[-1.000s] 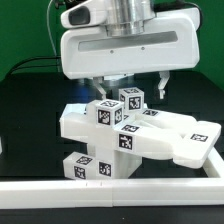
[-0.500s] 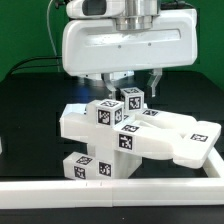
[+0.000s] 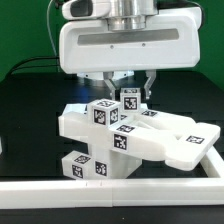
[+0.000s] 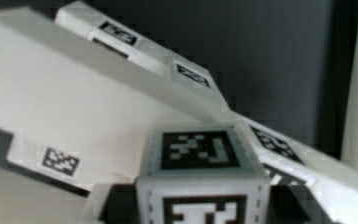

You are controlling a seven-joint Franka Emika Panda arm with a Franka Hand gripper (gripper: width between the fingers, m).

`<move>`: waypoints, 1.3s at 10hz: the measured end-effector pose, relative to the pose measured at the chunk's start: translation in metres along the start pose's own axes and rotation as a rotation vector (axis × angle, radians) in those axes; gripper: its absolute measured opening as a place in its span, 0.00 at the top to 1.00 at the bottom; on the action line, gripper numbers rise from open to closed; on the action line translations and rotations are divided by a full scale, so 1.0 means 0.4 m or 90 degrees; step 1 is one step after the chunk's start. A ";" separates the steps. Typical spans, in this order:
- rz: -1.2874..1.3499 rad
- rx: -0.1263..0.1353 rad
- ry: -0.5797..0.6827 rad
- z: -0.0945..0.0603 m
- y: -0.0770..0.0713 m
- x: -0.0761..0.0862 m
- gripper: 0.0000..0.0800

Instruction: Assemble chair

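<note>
Around the gripper, jaws parted, tagged chair pieces, border rail in front

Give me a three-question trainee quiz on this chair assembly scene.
1. True or false: the gripper is clear of the chair parts and far above them.
2. What lies along the near edge of the table? A) a white rail B) a red box C) a cable
3. What do the cube-like blocks carry on their faces?

Key: 1 false, it is low over the blocks, jaws beside the top one. 2 A. 3 black-and-white square tags.
</note>
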State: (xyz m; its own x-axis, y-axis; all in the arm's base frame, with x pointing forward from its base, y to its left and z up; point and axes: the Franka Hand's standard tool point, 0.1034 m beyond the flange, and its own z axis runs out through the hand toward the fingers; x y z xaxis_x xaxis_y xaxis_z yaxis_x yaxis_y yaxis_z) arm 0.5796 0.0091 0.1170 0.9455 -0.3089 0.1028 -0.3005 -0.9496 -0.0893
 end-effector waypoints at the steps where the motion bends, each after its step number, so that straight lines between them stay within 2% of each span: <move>1: 0.091 0.003 0.004 -0.001 0.001 0.003 0.65; 6: 0.289 0.026 0.005 -0.003 -0.012 0.006 0.65; 7: 0.358 0.039 -0.001 -0.002 -0.011 0.009 0.65; 9: 0.510 0.046 -0.011 0.004 -0.033 0.003 0.65; 10: 0.557 0.060 -0.011 0.002 -0.031 0.012 0.65; 13: 0.538 0.064 -0.011 0.002 -0.031 0.012 0.64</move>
State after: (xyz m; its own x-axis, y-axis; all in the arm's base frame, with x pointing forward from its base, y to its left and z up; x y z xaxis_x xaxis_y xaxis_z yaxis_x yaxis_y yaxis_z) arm 0.5881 0.0194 0.1176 0.4102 -0.9104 -0.0539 -0.8948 -0.3904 -0.2168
